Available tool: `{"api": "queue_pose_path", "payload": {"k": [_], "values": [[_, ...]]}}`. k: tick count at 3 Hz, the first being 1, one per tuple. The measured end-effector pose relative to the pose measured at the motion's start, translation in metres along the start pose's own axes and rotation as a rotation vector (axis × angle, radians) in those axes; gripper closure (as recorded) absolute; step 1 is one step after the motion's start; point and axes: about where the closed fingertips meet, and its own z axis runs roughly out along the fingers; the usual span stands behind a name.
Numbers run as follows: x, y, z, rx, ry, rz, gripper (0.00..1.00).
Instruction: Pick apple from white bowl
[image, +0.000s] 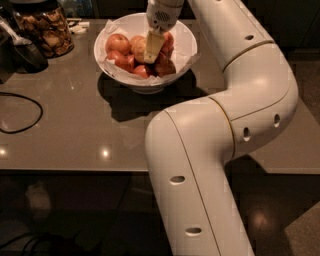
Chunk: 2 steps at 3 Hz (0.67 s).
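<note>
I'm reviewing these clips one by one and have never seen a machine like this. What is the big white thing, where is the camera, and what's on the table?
The big white jointed shape is a robot arm. There is only one camera. It looks down past the arm onto a grey table, and where it is mounted is not on record. At the arm's far end is its pincer, the part that grasps. It is lowered into a white bowl lined with crinkled paper. The pincer sits right against the golden-orange apple near the middle, among redder apples. I cannot tell whether it has hold of that apple. At the back left stands a glass jar of brown snacks, and a black cable loops across the table's left side.
</note>
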Motion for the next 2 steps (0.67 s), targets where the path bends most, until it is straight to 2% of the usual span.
{"api": "queue_pose_path", "payload": {"k": [1,2], "values": [[0.0000,0.0000,0.0000,0.000,0.000,0.000,0.87],[0.0000,0.0000,0.0000,0.000,0.000,0.000,1.00]]}}
